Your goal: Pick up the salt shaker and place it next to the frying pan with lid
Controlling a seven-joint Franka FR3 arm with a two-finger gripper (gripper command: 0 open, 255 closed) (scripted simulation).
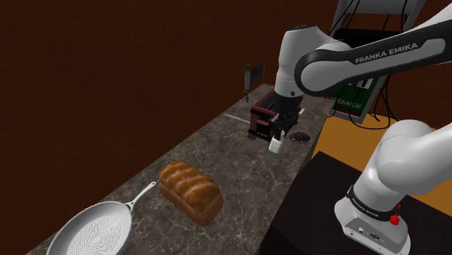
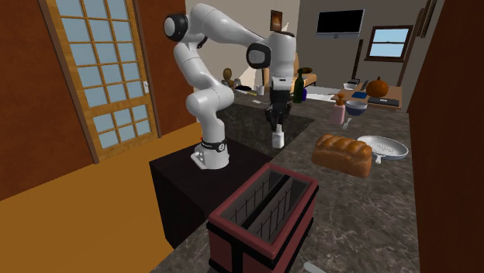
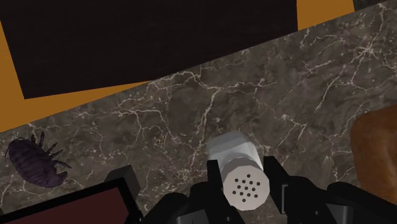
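Note:
My black gripper [image 3: 243,186] is shut on the white salt shaker [image 3: 240,173], whose holed cap faces the wrist camera, with one finger on each side. In the shoulder view the shaker [image 1: 274,145] hangs upright under the gripper [image 1: 277,135], at or just above the dark marble counter [image 1: 239,156], near its edge by the stand. The pale frying pan [image 1: 94,228] lies at the counter's near-left end, handle pointing toward the arm, with a bread loaf between it and the shaker. The second exterior view shows the shaker [image 2: 277,139], the gripper [image 2: 275,129] and the pan [image 2: 382,146].
A brown bread loaf [image 1: 190,190] lies mid-counter between shaker and pan. A dark red open box [image 1: 261,119] stands just behind the gripper, with a dark bug figure [image 1: 300,137] beside it. The black stand [image 1: 319,195] borders the counter. Bottles and bowls [image 2: 299,85] sit farther off.

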